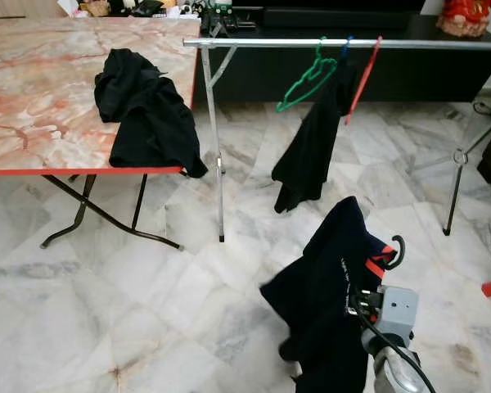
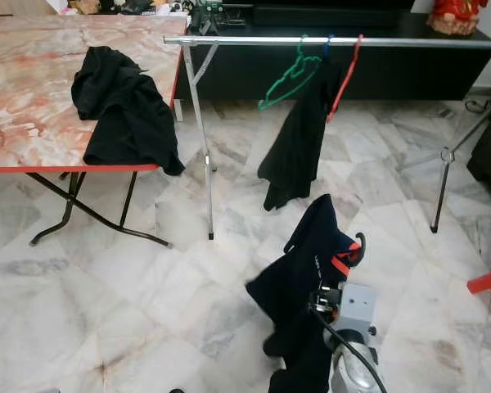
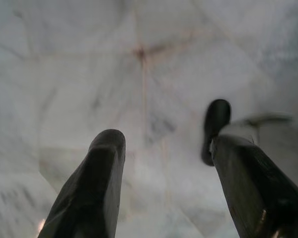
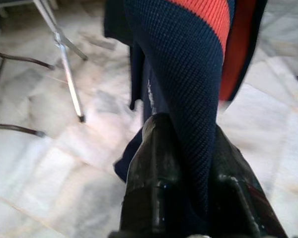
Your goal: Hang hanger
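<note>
A robot stands on a pale marble floor (image 1: 147, 311), facing a long silver metal clothes rail (image 1: 344, 42) on thin legs. Its right gripper (image 4: 186, 148) is low at the robot's right side, well short of the rail, carrying a dark navy knitted garment on a black hanger with a black hook (image 1: 344, 286). The hook curls upward just above the wrist.

The step in hand looks like the carry — the garment is gripped but not yet hung. The next move likely calls for stepping closer, raising the arm above rail height, and turning the hook over the bar into a free stretch.

The right jaws are narrow, pinched on the navy fabric with its orange stripe, so the cloth stands up between them. The left gripper (image 3: 164, 183) hangs idle over bare floor, its jaws wide apart and holding nothing.

Already on the rail: an empty green wire hanger (image 1: 307, 80) and a black garment (image 1: 311, 147) hung beside a red hanger (image 1: 364, 78). More black clothing (image 1: 147, 110) lies heaped on a pink marble-patterned folding worktop (image 1: 41, 90) to the left.
</note>
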Controlling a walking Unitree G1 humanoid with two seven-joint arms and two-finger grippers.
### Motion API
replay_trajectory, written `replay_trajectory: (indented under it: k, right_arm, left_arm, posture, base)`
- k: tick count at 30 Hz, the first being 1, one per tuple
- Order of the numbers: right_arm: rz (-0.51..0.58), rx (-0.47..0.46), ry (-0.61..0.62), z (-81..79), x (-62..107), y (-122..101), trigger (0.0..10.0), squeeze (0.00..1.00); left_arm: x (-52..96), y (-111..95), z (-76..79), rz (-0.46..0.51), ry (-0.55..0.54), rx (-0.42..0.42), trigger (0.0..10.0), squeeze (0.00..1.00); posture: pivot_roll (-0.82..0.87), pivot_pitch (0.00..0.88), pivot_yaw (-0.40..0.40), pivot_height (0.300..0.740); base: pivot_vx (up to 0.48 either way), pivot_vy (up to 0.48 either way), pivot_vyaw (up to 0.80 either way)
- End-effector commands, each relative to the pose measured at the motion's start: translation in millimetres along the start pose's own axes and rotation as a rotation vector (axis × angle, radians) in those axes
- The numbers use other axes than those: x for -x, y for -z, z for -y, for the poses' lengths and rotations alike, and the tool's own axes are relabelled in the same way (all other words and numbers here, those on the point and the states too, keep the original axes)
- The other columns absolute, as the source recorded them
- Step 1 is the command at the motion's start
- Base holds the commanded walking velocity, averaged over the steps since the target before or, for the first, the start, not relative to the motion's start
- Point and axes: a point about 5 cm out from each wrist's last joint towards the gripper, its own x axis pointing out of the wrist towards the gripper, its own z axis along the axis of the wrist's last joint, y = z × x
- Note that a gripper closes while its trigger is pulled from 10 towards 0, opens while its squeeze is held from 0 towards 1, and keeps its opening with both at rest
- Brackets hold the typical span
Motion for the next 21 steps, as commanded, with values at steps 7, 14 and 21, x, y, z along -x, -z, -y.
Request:
replay_trajectory:
  k: [7, 14, 21]
  right_arm:
    - [0.023, 0.006, -0.006, 1.5, -2.3, -4.7, 10.0, 0.0]
    - [0.03, 0.015, 0.0, 6.4, -4.6, -8.1, 10.0, 0.0]
    - [0.024, 0.022, -0.012, 5.5, -5.3, -7.5, 10.0, 0.0]
  left_arm:
    - [2.4, 9.4, -2.0, -0.046, -0.015, -0.007, 10.0, 0.0]
    - [2.1, 8.6, -1.0, -0.042, -0.012, -0.008, 10.0, 0.0]
    - [0.9, 3.1, -6.7, -0.018, -0.001, -0.017, 10.0, 0.0]
  posture:
    - [0.0, 0.192, -0.057, 0.74]
    - [0.0, 0.192, -0.057, 0.74]
    - [0.0, 0.195, -0.058, 0.74]
  base:
    - [-0.081, 0.0, 0.0]
    - [0.0, 0.0, 0.0]
    - [0.0, 0.0, 0.0]
